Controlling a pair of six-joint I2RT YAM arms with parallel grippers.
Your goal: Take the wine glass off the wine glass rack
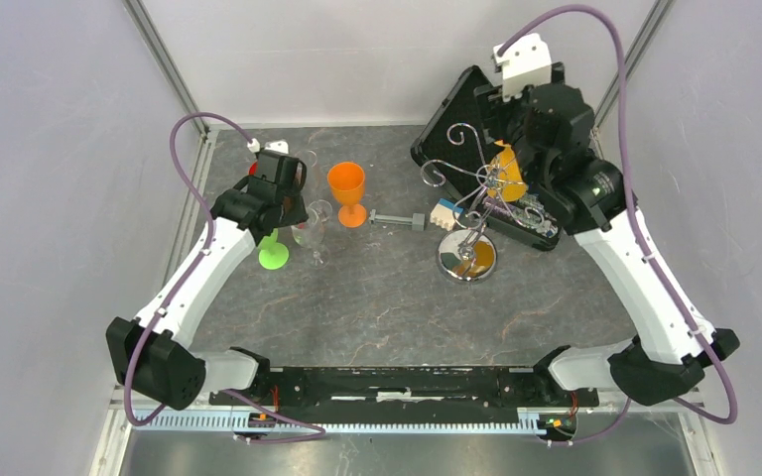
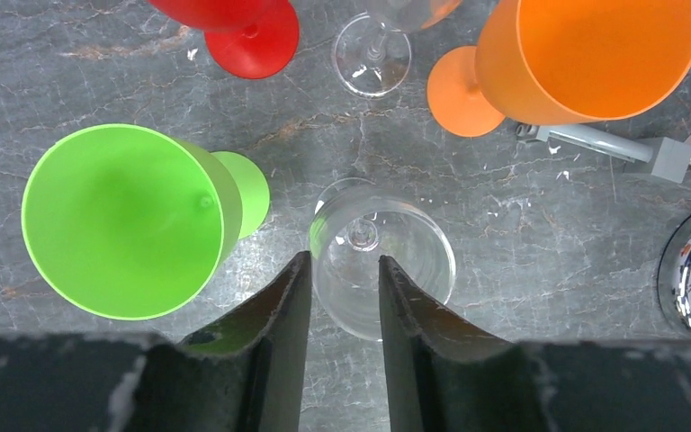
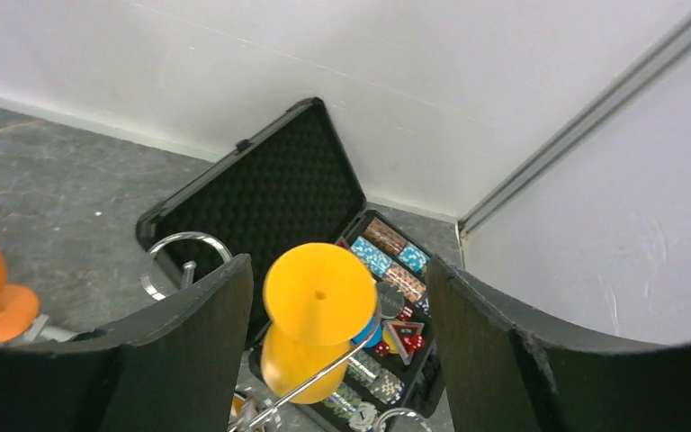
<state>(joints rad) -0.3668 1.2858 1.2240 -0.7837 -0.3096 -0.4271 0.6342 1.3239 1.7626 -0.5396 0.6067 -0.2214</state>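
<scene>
The task's wine glass (image 3: 319, 292) is an opaque yellow-orange goblet with a matte, plastic-looking surface. It hangs upside down from the wine glass rack (image 1: 467, 260), a shiny silver wire stand with a round mirrored base, a thin stem and curled scroll arms. In the right wrist view its flat round foot faces the camera, with the bowl hanging beyond and below it. A rack wire crosses under the foot, where the stem appears to sit.

The right gripper (image 3: 337, 270) has its jaws spread wide. The foot lies between them, nearer the left jaw, and touches neither. Beyond the jaws is an open black foam-lined case of poker chips (image 3: 270, 198).

The goblet is probably light, stiff and not very fragile, but smooth enough to slip under a loose pinch. The bowl just beyond the foot looks like the surest hold, since the thin disc edge offers little purchase. The wire stand looks light and tippy. A good move would be to slide the stem out along its slot, not pull upward.

The left gripper (image 2: 345, 261) is only slightly open. It hovers over a clear stemmed glass (image 2: 382, 270) standing between and beyond its jaws. A lime-green plastic goblet (image 2: 126, 220) stands left of them, and an orange plastic goblet (image 2: 594, 58) further off to the right.
</scene>
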